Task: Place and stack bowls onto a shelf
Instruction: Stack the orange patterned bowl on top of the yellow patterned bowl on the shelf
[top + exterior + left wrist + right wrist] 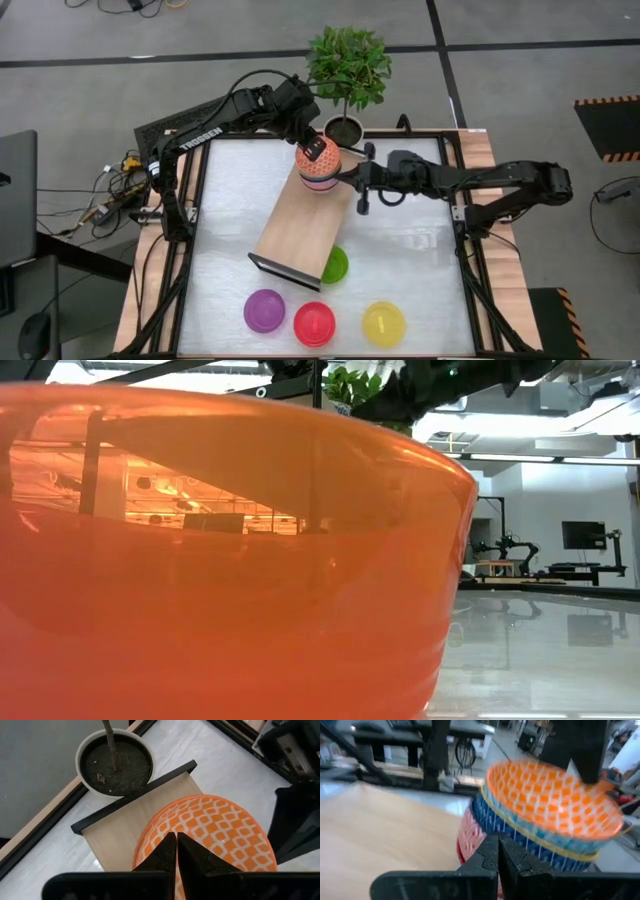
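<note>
The light-wood shelf [300,225] lies slantwise on the table. At its far end stands a stack of three patterned bowls: red-white [470,837] at the bottom, blue-white [520,827] in the middle, golden-orange [550,795] on top. My left gripper [313,150] is above the stack, shut over the top bowl [210,835]. My right gripper [352,182] is shut, level at the stack's right side, its fingertips [497,842] in front of the lower bowls. Plain green [335,265], purple [264,310], red [314,322] and yellow [384,323] bowls rest on the table. My left gripper has its two fingers shut together over the inside of the golden-orange bowl, coming from above and pointing down. The bowl sits tilted on the blue-white bowl below it. My right gripper's shut fingers are close against the stack's side; I cannot tell whether they touch it.
A potted plant [345,128] stands just beyond the shelf's far end; its pot shows in the left wrist view [115,762]. The green bowl lies against the shelf's right edge near its near end. The red bowl [200,560] fills the low view.
</note>
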Motion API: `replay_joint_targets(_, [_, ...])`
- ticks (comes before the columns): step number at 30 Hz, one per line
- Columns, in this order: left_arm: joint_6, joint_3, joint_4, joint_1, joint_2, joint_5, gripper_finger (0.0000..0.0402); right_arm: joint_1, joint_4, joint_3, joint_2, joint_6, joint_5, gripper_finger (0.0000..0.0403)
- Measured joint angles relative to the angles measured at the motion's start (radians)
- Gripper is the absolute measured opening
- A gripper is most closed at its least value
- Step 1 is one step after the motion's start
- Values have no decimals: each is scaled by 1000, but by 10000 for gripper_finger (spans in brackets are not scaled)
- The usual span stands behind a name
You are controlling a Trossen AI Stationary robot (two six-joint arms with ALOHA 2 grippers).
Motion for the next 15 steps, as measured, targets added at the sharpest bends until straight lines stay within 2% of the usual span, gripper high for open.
replay_joint_targets(15, [14, 0, -6, 0, 0, -6, 0, 19, 5, 0, 36, 5, 4, 20])
